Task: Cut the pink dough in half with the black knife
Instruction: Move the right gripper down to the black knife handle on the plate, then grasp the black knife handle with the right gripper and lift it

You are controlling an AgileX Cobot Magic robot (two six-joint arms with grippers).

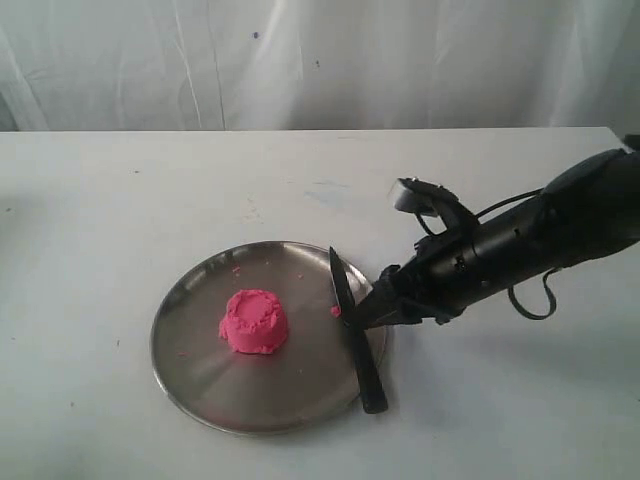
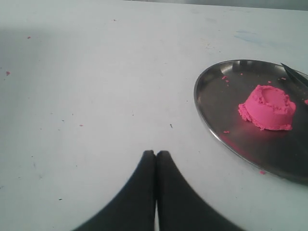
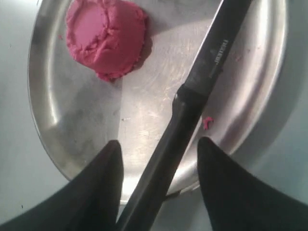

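Observation:
The pink dough (image 1: pixel 254 322) (image 2: pixel 268 108) (image 3: pixel 106 37) is one rounded mound left of centre on the round steel plate (image 1: pixel 200 375). The black knife (image 1: pixel 354 330) (image 3: pixel 190 103) lies across the plate's right rim, blade pointing away, handle end on the table. My right gripper (image 1: pixel 362 316) (image 3: pixel 160 147) hovers open over the handle, one finger on each side, not touching it. My left gripper (image 2: pixel 156 153) is shut and empty above bare table, left of the plate (image 2: pixel 207 118); it is out of the exterior view.
Tiny pink crumbs (image 1: pixel 335 311) lie on the plate and table. The white table (image 1: pixel 120 200) ends at a white curtain (image 1: pixel 320 60) behind. The right arm (image 1: pixel 540 235) reaches in from the right.

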